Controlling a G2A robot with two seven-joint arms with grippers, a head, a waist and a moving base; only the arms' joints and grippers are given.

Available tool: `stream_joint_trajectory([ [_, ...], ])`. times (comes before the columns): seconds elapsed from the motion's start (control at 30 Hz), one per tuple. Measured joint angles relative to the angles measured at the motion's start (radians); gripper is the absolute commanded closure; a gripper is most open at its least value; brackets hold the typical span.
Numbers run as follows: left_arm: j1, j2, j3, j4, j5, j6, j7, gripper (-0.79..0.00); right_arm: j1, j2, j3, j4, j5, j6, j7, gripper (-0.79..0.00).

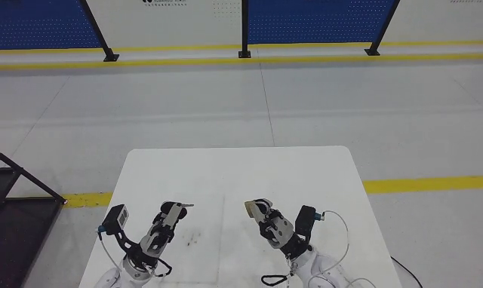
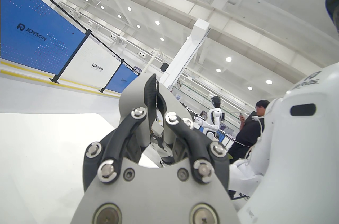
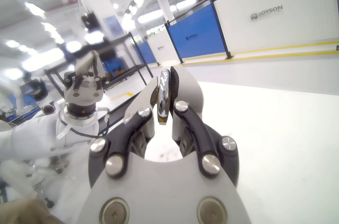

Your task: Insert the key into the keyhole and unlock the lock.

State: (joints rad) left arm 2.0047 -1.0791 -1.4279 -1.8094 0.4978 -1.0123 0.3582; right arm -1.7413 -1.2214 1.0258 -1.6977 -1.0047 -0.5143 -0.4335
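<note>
In the top view my right gripper (image 1: 255,207) is over the table's near right part, shut on a small brass lock (image 1: 251,208). The right wrist view shows the lock (image 3: 163,97) edge-on between the pads of the right gripper (image 3: 166,76), with shiny metal above and brass below. My left gripper (image 1: 175,209) is over the near left part, shut on a thin grey key (image 1: 184,205) that pokes out sideways toward the lock. In the left wrist view the left gripper (image 2: 155,84) has its pads pressed together on a thin sliver. The two grippers stand apart, with a gap of bare table between them.
The white table (image 1: 234,167) has dark smudges (image 1: 192,235) between the arms. A black rack (image 1: 23,190) stands off the table's left edge. Fence panels (image 1: 317,13) line the far floor. The left gripper (image 3: 84,76) shows in the right wrist view, farther off.
</note>
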Motion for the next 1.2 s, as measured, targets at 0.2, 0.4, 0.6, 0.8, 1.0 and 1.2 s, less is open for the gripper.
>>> stream_joint_trajectory([
  [0.2, 0.0, 0.0, 0.0, 0.0, 0.0, 0.0, 0.0, 0.0, 0.0, 0.0, 0.0, 0.0, 0.0, 0.0, 0.0, 0.0],
  [0.4, -0.02, -0.01, 0.038, -0.017, -0.029, 0.058, -0.01, 0.0, 0.015, -0.008, -0.03, -0.026, 0.057, -0.034, -0.018, 0.0],
  [0.6, -0.062, -0.03, 0.105, 0.043, -0.042, 0.011, 0.055, 0.0, 0.072, -0.038, -0.119, -0.008, 0.218, -0.144, -0.163, 0.0],
  [0.8, -0.083, -0.041, 0.166, 0.034, -0.067, 0.0, 0.113, 0.0, 0.151, -0.075, -0.204, 0.07, 0.295, -0.203, -0.251, 0.0],
  [1.0, -0.091, -0.041, 0.231, 0.014, -0.045, 0.0, 0.145, 0.0, 0.176, -0.099, -0.244, 0.126, 0.281, -0.237, -0.322, 0.0],
  [1.2, -0.116, -0.039, 0.279, 0.034, 0.004, 0.0, 0.169, 0.0, 0.175, -0.101, -0.247, 0.136, 0.274, -0.25, -0.334, 0.0],
])
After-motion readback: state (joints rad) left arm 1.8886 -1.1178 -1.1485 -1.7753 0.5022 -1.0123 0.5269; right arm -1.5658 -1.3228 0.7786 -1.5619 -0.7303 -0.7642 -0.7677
